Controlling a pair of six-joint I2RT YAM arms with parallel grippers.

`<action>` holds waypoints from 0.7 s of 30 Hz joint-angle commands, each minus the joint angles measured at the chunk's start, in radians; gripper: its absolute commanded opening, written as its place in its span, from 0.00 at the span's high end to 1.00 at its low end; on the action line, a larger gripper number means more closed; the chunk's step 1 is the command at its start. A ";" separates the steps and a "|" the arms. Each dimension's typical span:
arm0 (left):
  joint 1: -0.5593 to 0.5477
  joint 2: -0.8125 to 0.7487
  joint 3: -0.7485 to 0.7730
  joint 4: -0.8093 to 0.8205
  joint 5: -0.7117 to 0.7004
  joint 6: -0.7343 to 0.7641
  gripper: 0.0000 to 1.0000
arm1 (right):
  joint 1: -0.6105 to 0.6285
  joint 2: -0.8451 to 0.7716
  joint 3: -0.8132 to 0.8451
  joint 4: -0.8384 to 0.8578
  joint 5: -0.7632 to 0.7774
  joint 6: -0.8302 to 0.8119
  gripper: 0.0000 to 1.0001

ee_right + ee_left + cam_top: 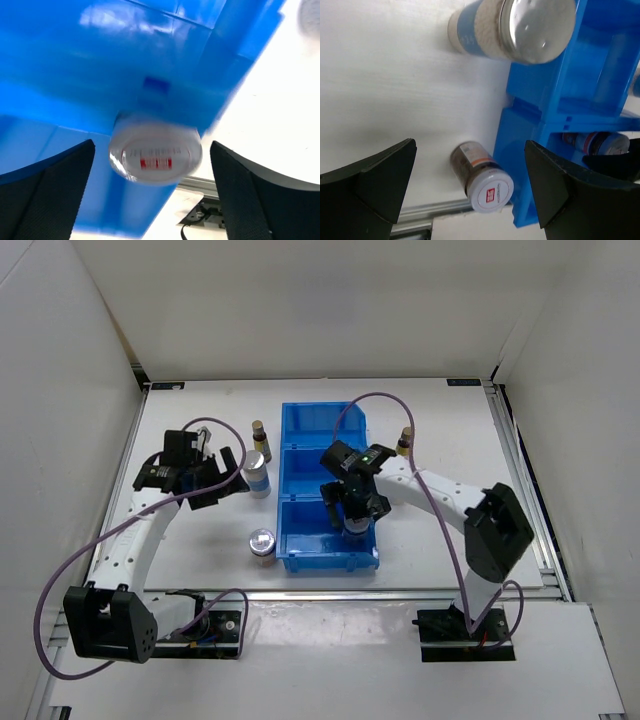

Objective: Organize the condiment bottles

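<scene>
Squat jar in bin, near compartment — right gripper wide around it, left gripper wide, empty. Risk: rising jaw clips jar — tips it.

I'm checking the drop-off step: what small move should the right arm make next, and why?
Probably lift the right end effector straight up. Its fingers stand wide, clear of both sides of the squat white-lidded jar, which sits in the near compartment of the blue plastic bin, so the placing looks done.
</scene>
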 commanded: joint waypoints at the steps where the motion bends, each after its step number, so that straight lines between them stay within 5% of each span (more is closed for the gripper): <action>1: -0.005 -0.029 0.043 -0.110 0.067 0.011 0.00 | 0.003 -0.116 0.015 0.017 0.039 -0.014 0.00; 13: -0.123 -0.047 0.052 -0.247 0.144 -0.055 0.00 | 0.003 -0.323 0.054 -0.022 0.043 -0.035 0.00; 21: -0.273 0.074 0.054 -0.342 -0.110 -0.150 0.00 | 0.003 -0.356 0.012 -0.022 0.056 -0.024 0.00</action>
